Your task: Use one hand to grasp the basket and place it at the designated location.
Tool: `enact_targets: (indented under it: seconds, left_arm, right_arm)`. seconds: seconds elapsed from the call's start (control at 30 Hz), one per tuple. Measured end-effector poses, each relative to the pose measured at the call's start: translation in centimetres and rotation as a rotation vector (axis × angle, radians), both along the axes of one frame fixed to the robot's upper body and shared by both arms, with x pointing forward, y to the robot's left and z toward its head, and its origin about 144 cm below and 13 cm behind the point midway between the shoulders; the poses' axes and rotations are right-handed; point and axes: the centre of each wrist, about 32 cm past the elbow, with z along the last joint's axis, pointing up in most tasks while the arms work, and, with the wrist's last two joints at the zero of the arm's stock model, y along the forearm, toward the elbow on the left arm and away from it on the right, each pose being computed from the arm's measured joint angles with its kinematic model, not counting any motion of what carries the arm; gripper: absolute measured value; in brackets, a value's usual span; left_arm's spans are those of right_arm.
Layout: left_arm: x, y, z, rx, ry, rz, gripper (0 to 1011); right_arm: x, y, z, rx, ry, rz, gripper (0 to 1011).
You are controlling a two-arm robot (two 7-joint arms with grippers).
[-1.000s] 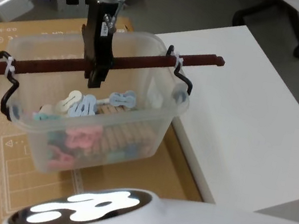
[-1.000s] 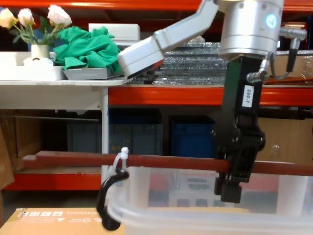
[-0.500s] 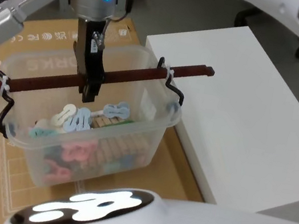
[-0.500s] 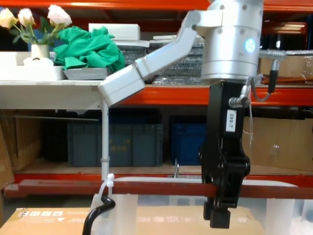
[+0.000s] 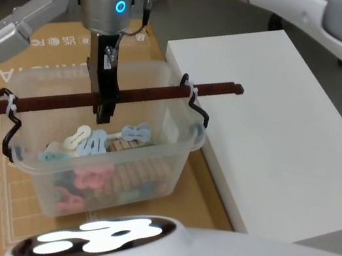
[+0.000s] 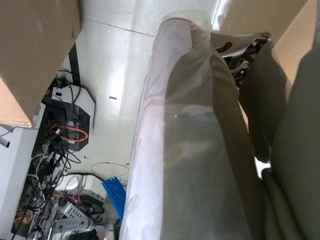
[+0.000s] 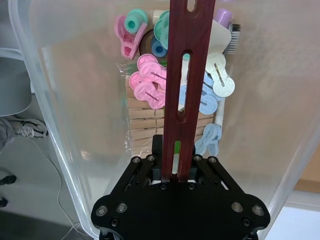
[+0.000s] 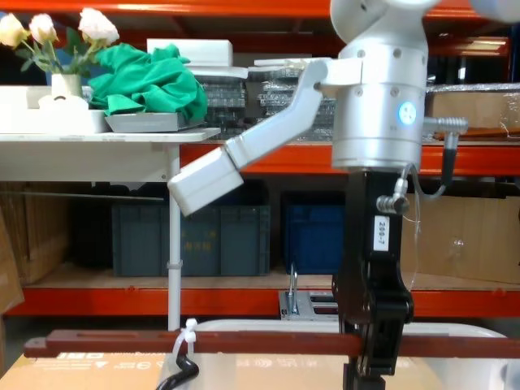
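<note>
A: What does the basket (image 5: 174, 148) look like?

B: It is a big see-through plastic tub with a rolled rim. A long red-brown wooden bar (image 5: 157, 94) lies across the top. White zip ties (image 5: 8, 106) and black hooks (image 5: 199, 112) hold it on. Inside are lots of clothes pegs (image 5: 92, 142) in pink, blue, green and cream.

A: Where is it?

B: Over the brown cardboard box (image 5: 9, 66), just beside the white table (image 5: 276, 133). I cannot tell if its bottom touches the cardboard.

A: Who holds it?

B: The right end effector (image 5: 103, 116) does. It points straight down, and its black fingers are closed tight on the middle of the bar.
</note>
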Motion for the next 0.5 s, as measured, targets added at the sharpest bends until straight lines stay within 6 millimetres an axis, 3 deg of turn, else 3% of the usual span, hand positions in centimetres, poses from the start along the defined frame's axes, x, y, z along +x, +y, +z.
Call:
enact_targets:
  seconds: [0.5]
  left_arm:
    - [0.0,0.0,0.0,0.000,0.000,0.000,0]
  right_arm:
    - [1.1,-0.3,-2.0,-0.014,0.036,-0.037,232]
